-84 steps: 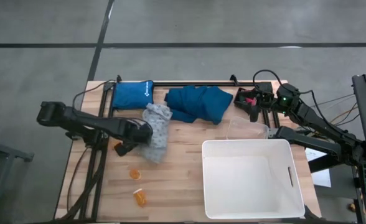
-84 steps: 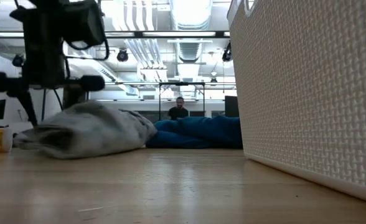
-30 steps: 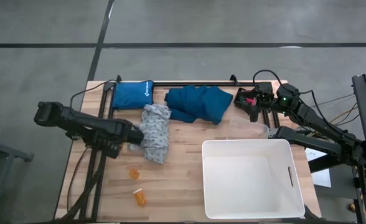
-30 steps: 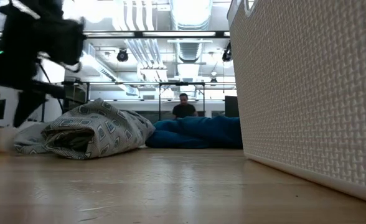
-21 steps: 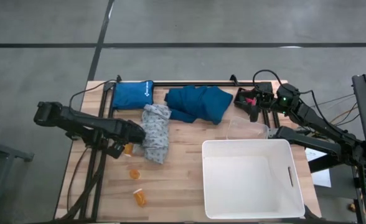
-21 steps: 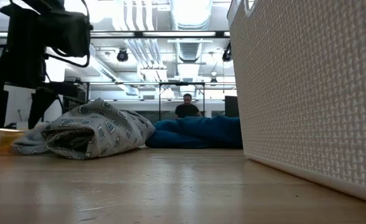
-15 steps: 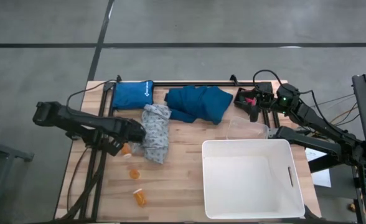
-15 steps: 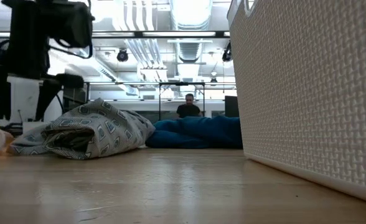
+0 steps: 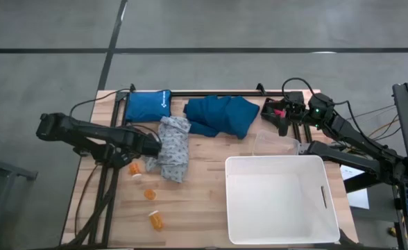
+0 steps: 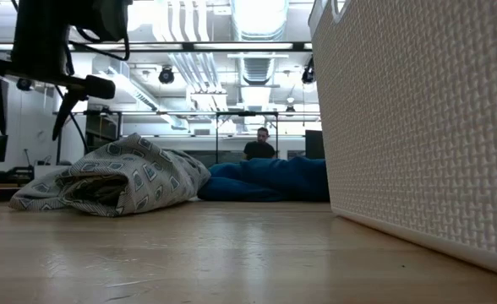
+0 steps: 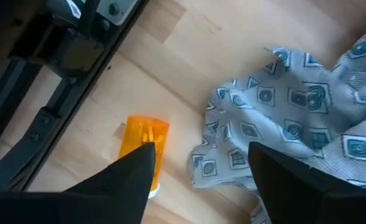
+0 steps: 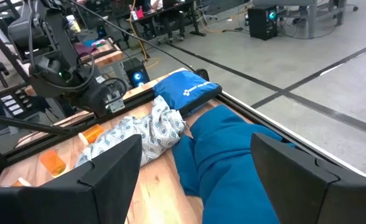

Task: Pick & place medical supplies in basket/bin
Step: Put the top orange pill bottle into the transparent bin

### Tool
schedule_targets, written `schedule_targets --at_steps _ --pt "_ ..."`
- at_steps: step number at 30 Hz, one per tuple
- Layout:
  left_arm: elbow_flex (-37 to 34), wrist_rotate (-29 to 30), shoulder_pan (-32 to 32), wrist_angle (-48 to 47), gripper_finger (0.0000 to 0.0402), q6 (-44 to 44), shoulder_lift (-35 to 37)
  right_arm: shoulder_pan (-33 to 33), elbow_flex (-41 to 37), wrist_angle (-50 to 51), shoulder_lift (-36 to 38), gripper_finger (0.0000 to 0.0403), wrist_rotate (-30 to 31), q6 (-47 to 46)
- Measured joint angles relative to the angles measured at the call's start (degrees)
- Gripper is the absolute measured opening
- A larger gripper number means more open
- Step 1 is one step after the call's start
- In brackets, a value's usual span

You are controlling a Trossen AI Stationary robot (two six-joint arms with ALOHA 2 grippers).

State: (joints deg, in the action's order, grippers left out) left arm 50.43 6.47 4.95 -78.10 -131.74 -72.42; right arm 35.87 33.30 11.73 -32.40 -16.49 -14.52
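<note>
One orange pill bottle lying on its side beside patterned garment, left claw open, empty.

left gripper hovers low over the table, fingers spread; right gripper parked at the far edge

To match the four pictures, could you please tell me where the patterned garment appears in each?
High view: patterned garment, left of centre, beside the teal garment.
Low view: left, teal garment behind.
Left wrist view: filling the right side.
Right wrist view: left of centre, touching the teal garment.
Shared landmark, except in the left wrist view: the teal garment.
</note>
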Motion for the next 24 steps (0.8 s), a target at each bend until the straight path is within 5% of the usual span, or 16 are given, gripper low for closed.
schedule_targets --at_steps 11,24 --pt "-0.9 -5.2 0.5 -0.9 0.0326 4.1 0.0 0.0 0.0 0.0 0.0 0.0303 0.0 0.0" --pt "-10.4 -14.9 2.7 7.6 0.0316 4.3 -0.2 0.0 0.0 0.0 0.0 0.0306 0.0 0.0"
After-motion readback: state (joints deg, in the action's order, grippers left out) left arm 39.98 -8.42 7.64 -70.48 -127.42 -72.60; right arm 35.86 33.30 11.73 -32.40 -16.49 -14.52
